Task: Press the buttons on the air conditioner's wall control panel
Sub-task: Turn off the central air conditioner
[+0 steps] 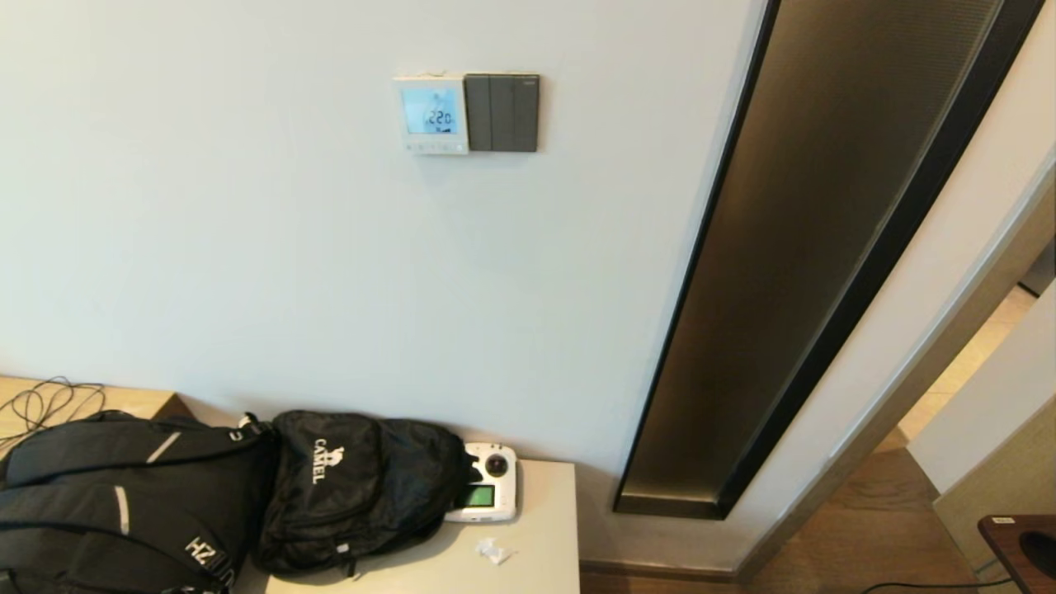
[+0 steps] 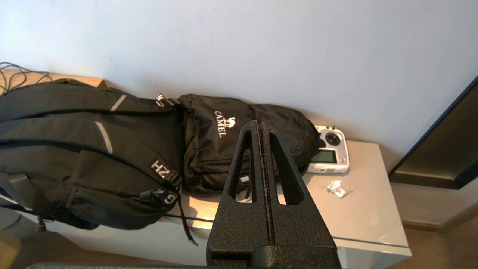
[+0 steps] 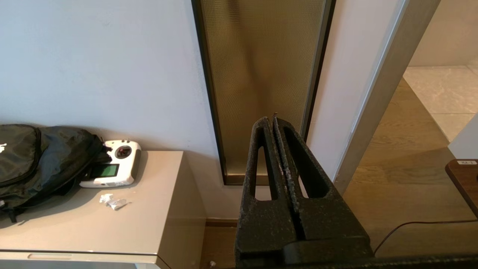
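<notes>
The air conditioner's control panel (image 1: pixel 431 114) is a white square unit high on the wall, with a lit blue display reading 22.0 and a row of small buttons (image 1: pixel 432 147) along its lower edge. A dark grey switch plate (image 1: pixel 502 112) adjoins it. Neither arm shows in the head view. My left gripper (image 2: pixel 258 124) is shut and empty, low down, facing the backpacks. My right gripper (image 3: pixel 271 119) is shut and empty, low down, facing the ribbed glass panel. The control panel is out of both wrist views.
Below the panel a low beige cabinet (image 1: pixel 536 544) holds two black backpacks (image 1: pixel 355 487), a white remote controller (image 1: pixel 488 493) and a crumpled paper scrap (image 1: pixel 493 550). A dark-framed glass panel (image 1: pixel 825 247) stands at the right, then a doorway and wood floor (image 1: pixel 899 528).
</notes>
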`<state>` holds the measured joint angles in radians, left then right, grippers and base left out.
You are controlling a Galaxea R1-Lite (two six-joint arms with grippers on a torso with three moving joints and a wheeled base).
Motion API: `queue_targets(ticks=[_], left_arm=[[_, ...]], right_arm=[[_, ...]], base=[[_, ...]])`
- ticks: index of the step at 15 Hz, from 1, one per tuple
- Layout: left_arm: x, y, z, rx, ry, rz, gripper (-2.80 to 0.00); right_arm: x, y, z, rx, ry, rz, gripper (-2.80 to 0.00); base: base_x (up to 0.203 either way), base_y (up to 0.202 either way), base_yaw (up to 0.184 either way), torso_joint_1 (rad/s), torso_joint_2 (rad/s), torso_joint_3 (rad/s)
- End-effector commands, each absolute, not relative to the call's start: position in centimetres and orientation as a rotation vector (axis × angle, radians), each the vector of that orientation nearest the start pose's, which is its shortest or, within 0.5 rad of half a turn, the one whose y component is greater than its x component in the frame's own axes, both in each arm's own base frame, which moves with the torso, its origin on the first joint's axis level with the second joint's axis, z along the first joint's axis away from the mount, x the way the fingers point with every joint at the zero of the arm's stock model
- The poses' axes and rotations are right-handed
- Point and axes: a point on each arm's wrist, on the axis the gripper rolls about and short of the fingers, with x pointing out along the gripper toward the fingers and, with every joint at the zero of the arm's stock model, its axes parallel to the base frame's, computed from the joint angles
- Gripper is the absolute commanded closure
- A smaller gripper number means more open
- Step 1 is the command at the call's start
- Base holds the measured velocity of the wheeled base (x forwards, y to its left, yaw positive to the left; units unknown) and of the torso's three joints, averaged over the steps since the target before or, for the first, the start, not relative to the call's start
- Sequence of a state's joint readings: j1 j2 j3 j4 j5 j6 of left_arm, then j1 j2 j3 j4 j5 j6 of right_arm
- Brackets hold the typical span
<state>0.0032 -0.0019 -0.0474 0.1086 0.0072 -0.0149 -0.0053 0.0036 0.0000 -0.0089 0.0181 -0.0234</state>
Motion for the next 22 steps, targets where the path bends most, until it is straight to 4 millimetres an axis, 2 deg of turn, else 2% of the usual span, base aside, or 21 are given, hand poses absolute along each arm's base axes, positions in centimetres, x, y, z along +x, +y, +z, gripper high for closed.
queue_targets(ticks=[1,22], left_arm=[[-2.68,0.01,7.74,-0.015,0.061,0.011,0.0],[-2.67,0.01,7.7,-0.017,0.063,0.013,0.0]], right_arm=[[-2.25,0.05,7.64,-0.023,-0.006,0.012,0.0],[-2.25,0.05,7.61,-0.022,-0.005,0.011,0.0]], base=[[0.0,0.0,0.0,0.0,0.0,0.0],[0.0,0.0,0.0,0.0,0.0,0.0]])
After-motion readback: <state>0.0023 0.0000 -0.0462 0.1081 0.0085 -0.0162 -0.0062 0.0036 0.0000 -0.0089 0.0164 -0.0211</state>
